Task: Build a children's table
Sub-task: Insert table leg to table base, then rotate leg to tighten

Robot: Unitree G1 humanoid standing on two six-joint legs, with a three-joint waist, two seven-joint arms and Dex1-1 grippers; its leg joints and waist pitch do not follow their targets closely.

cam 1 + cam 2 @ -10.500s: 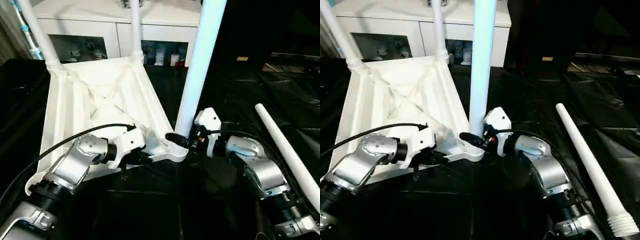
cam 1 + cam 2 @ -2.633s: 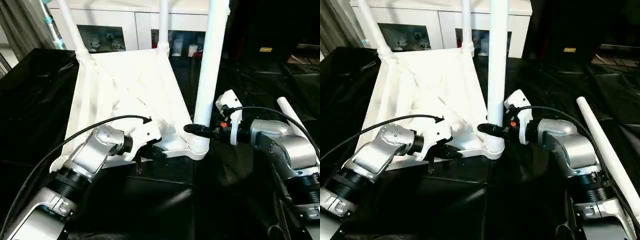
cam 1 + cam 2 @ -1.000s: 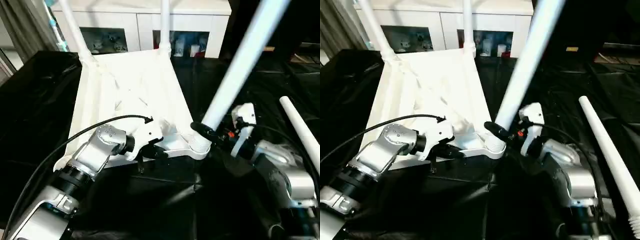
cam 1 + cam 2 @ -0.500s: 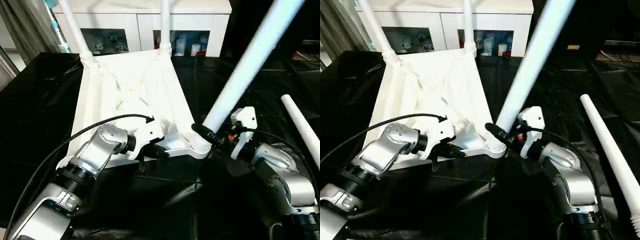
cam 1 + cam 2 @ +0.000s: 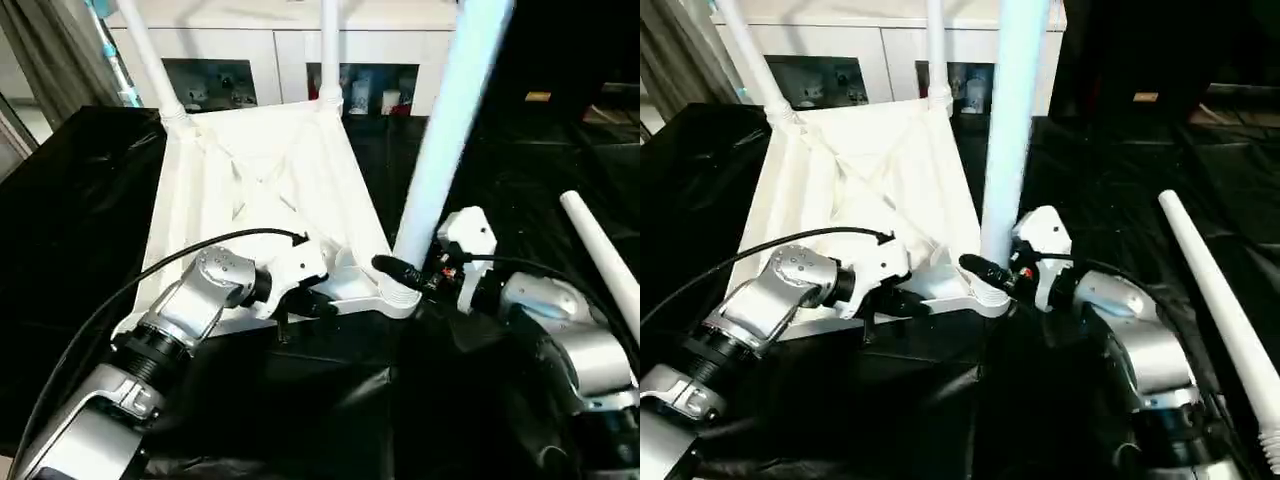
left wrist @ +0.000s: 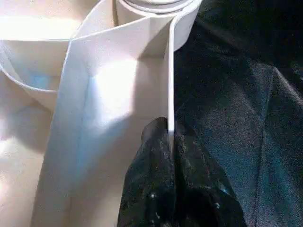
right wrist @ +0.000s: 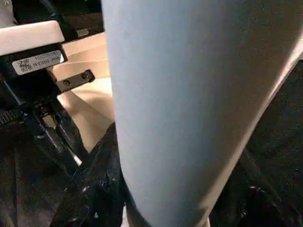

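The children's table top [image 5: 250, 190] lies upside down, ribbed underside up, on the black cover. Two white legs [image 5: 145, 50] [image 5: 328, 50] stand in its far corner sockets. A third leg [image 5: 445, 140] rises almost upright from the near right socket [image 5: 398, 298]. My right gripper [image 5: 400, 272] is shut around this leg just above the socket; the leg [image 7: 189, 94] looms close in the right wrist view. My left gripper [image 5: 315, 305] is shut on the top's near rim, and its fingers [image 6: 161, 142] pinch the thin rim wall [image 6: 169, 85]. A fourth leg [image 5: 600, 260] lies loose at the right.
A white cabinet [image 5: 270, 70] with glass doors stands just behind the table top. A grey curtain [image 5: 40, 60] hangs at the far left. Black sheeting [image 5: 520, 170] covers the work surface around the top.
The leg in my right gripper has swung from leaning right to nearly upright in its socket, and the gripper moved left with it. The left gripper has kept its hold on the rim.
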